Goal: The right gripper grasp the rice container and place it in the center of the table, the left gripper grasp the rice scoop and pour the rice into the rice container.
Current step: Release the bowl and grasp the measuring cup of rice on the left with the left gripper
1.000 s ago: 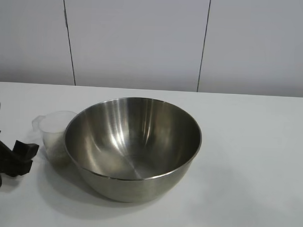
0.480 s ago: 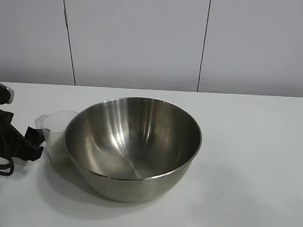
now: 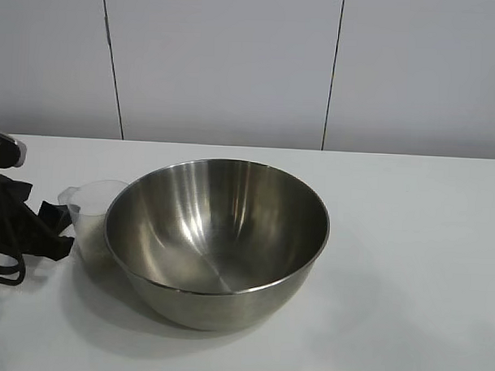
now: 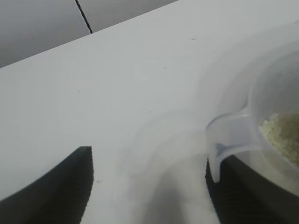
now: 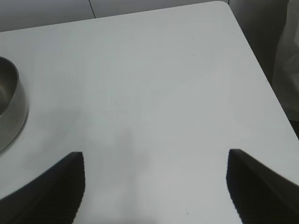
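The rice container [image 3: 217, 241], a large shiny steel bowl, stands empty at the middle of the white table [image 3: 407, 264]. The rice scoop [image 3: 90, 214], a clear plastic cup, stands against the bowl's left side. In the left wrist view the scoop [image 4: 254, 135] holds a pale heap of rice [image 4: 282, 137]. My left gripper [image 3: 57, 228] is low at the table's left edge, just left of the scoop. Its jaws are open [image 4: 149, 186], and the scoop's handle lies over one fingertip [image 4: 233, 196]. My right gripper [image 5: 156, 184] is open and empty over bare table, with the bowl's wall [image 5: 10, 109] off to one side.
A pale panelled wall [image 3: 227, 63] rises behind the table. In the right wrist view the table's edge and rounded corner [image 5: 233, 14] show, with greyish surfaces beyond.
My left gripper has risen and moved right, up to the scoop's left side. The bowl and the scoop have not moved.
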